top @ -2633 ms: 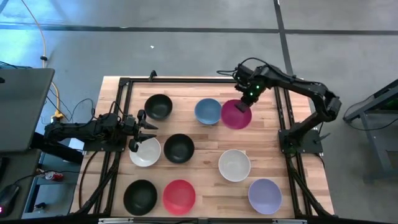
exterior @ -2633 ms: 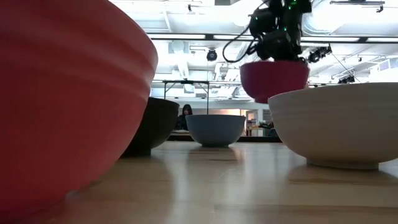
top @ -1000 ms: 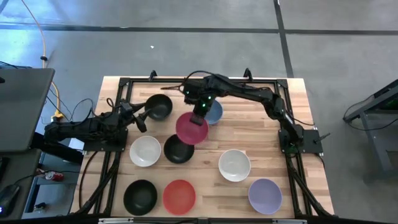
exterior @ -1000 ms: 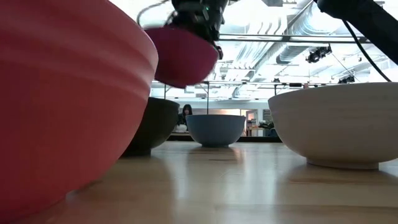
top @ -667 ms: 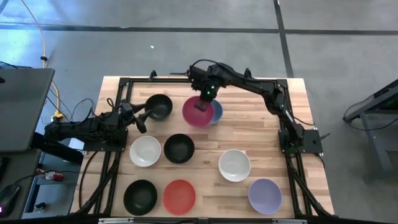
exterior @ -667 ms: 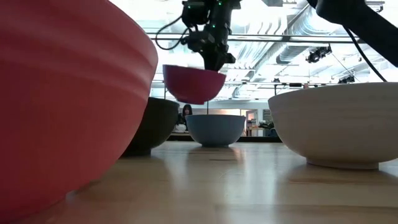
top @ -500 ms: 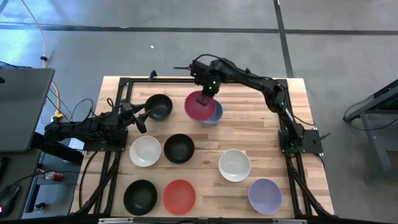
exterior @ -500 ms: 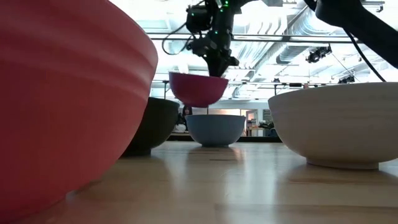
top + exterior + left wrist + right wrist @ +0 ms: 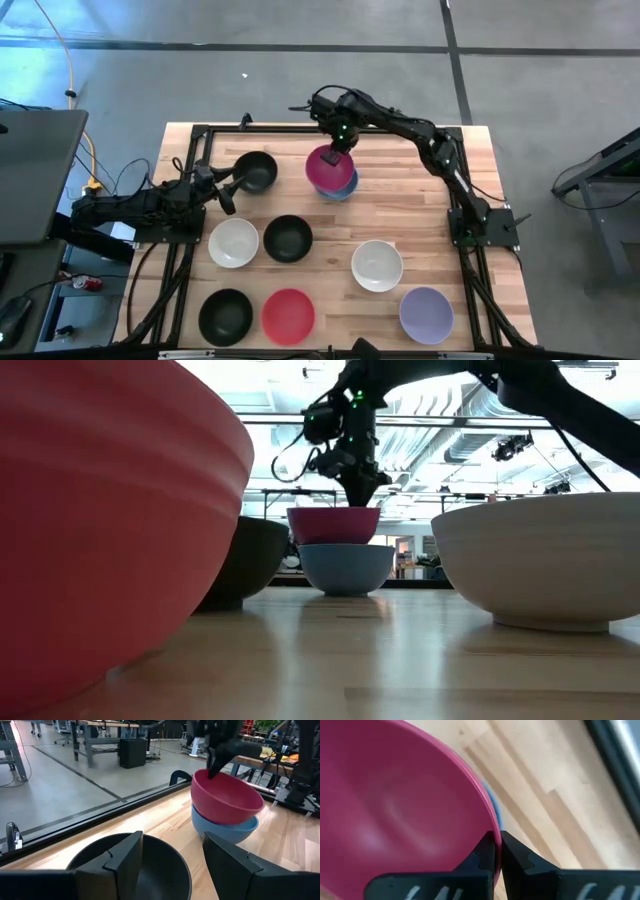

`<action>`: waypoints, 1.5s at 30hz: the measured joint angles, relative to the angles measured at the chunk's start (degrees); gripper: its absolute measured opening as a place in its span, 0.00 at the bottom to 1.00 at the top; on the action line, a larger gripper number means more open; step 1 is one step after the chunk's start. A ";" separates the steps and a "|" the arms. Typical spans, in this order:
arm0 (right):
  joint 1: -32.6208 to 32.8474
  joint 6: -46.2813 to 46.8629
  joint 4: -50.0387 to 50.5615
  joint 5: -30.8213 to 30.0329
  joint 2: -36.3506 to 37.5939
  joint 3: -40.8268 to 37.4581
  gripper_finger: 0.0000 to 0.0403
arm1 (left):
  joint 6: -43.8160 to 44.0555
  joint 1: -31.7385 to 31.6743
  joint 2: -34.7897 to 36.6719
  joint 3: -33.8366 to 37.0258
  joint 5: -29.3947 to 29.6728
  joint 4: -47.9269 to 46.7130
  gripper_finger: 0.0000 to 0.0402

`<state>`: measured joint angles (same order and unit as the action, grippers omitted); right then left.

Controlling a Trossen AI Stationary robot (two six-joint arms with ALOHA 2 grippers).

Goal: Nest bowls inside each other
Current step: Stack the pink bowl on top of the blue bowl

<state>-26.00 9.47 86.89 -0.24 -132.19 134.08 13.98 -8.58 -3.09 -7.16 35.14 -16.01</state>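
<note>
A magenta bowl [image 9: 328, 167] sits in the mouth of a blue bowl [image 9: 343, 188] at the table's far middle. My right gripper [image 9: 338, 148] is shut on it from above. In the low view the magenta bowl [image 9: 333, 524] rests in the blue bowl [image 9: 346, 568] with my right gripper [image 9: 358, 488] above its rim. My left gripper [image 9: 228, 190] waits open at the left, beside a black bowl [image 9: 255, 172]. Its two fingers frame that black bowl [image 9: 135, 867] without touching it. My right gripper pinches the magenta bowl's rim [image 9: 492, 832] on its far side, one finger [image 9: 481, 854] inside the bowl and the other [image 9: 519, 857] outside. The fingers point down from above. The bowl's underside rests in the blue bowl [image 9: 225, 829], a little tilted.
On the near half of the table stand a white bowl [image 9: 233, 242], a black bowl [image 9: 287, 238], another white bowl [image 9: 377, 265], a lavender bowl [image 9: 426, 313], a black bowl [image 9: 225, 316] and a red bowl [image 9: 288, 315]. A dark metal frame [image 9: 200, 130] borders the table.
My right gripper has carried the magenta bowl from above the table's middle toward the far edge and a little right, then down. The bowl, lifted clear before, now sits in the blue bowl. The gripper stays shut on the rim.
</note>
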 joint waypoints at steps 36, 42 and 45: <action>0.92 -3.98 0.51 5.62 -4.91 0.00 0.01 | -0.66 -0.02 0.00 0.02 -1.77 -0.02 0.49; 0.92 -3.98 0.44 8.03 -4.84 0.01 0.17 | -0.66 -0.02 0.00 0.02 -1.77 -0.02 0.49; 0.92 -4.69 0.50 8.43 -4.74 0.01 0.25 | -0.66 -0.02 0.00 0.02 -1.76 -0.02 0.49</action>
<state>-25.08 4.78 87.39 8.20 -136.93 134.09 13.32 -8.60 -3.09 -7.14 33.38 -16.03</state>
